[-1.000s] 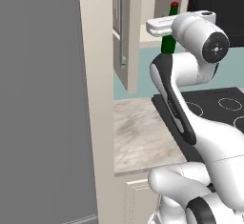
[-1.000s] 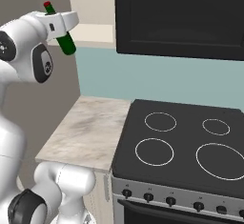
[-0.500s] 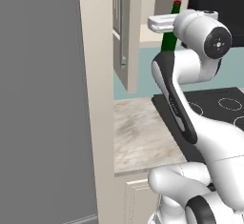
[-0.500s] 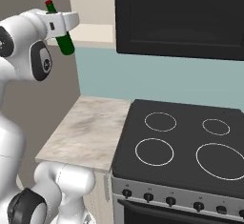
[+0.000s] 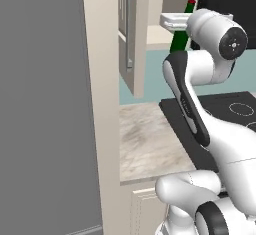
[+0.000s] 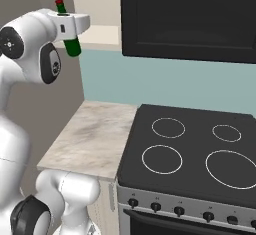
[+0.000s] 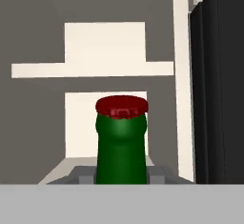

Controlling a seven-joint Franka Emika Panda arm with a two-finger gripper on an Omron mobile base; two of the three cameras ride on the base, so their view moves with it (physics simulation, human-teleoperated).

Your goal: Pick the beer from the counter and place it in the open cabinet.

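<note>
Writing: none legible on the beer (image 6: pixel 72 43), its red cap (image 7: pixel 122 107) or the stovetop (image 6: pixel 192 151).
Arm pose: raised high beside the open cabinet (image 5: pixel 134 34); white hand stretched level at about lower-shelf height.
Gripper (image 6: pixel 70 25): closed on the bottle's middle, below the neck; finger tips themselves hard to make out.
Beer, location: held in the air, well above the counter (image 6: pixel 90 139), in front of the cabinet's opening, just left of the black microwave (image 6: pixel 190 16).
Beer, axis: long axis near vertical, slightly tilted; cap up, base down.
Beer, hand view: green neck and cap centred, pale inner shelf (image 7: pixel 95 69) behind.
Cabinet door (image 5: pixel 131 36): swung open, vertical silver bar handle (image 5: pixel 130 24) on its face.
Fridge (image 5: pixel 45 109): tall grey panel left of the counter.
</note>
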